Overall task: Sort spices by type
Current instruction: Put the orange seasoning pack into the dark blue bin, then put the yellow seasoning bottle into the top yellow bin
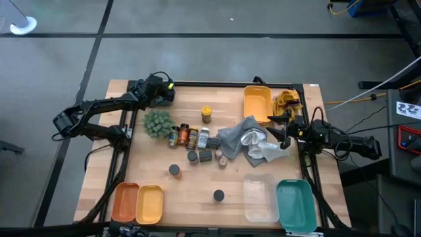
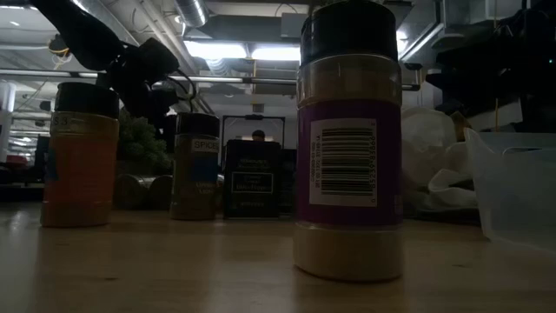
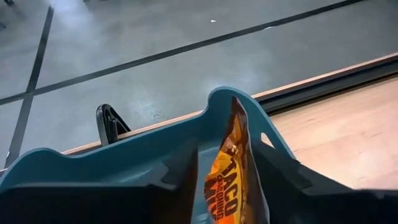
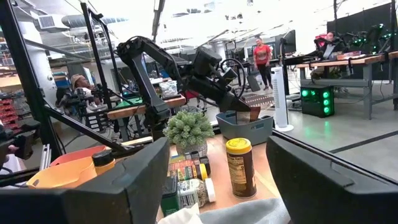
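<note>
1. Left gripper is at the far left corner of the surface, over a blue-grey bin.
2. An orange taco seasoning packet stands upright between its jaws, lower end inside the bin. The gap is narrow, and I cannot tell if the jaws pinch the packet or sit just off it.
3. Right gripper is at the right edge, over the grey and white cloths. Its jaws are spread wide with nothing in them.
4. The spice jars are mid-surface: a row of four just right of the green plant ball, touching or nearly so.
5. A yellow-lid jar stands alone behind that row.
6. A dark-lid jar and a dark box-shaped tin sit side by side in front of the row, with two small brown ones next to them by the cloth edge.
7. A dark-lid jar stands apart, nearer the front.
8. Another dark-lid jar stands alone near the front edge, upright.
9. Orange tray and yellow tray are front left, touching.
10. Clear container and teal tray are front right, and a yellow bin is far right.
</note>
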Controlling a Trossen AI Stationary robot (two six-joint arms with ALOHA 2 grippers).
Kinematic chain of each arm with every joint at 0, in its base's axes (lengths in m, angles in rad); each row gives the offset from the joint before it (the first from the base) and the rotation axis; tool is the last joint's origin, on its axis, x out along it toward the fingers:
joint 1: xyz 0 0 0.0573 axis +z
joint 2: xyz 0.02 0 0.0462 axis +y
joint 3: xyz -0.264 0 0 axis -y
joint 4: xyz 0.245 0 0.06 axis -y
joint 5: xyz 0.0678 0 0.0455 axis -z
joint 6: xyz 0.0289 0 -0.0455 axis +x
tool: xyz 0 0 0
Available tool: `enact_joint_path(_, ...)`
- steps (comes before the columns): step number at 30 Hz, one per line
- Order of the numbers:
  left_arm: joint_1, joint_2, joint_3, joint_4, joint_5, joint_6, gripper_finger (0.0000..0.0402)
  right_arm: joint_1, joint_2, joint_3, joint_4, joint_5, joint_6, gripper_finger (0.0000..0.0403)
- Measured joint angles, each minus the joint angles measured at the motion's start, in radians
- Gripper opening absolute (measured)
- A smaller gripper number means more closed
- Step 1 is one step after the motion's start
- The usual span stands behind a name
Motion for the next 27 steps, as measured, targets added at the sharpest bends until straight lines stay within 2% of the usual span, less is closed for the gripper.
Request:
enact_joint_path(6, 0.000, -0.023, 0.020, 0.019, 0.001, -0.001, 0.0169, 0.000, 0.000, 0.004, 0.070, 0.000, 0.000, 0.0269)
enact_joint_path(14, -0.002, -0.101, 0.050, 0.013, 0.002, -0.005, 0.0192, 0.000, 0.053, 0.078, 0.069, 0.002, -0.042, 0.0269)
enact_joint_path(20, -0.002, -0.177, 0.051, 0.015, 0.066, -0.011, 0.0196, 0.000, 0.185, 0.138, 0.071, 0.058, -0.075, 0.0269)
enact_joint_path(27, -0.017, -0.228, 0.051, 0.015, 0.140, -0.007, 0.0196, 0.000, 0.425, 0.250, 0.070, 0.111, -0.133, 0.0269)
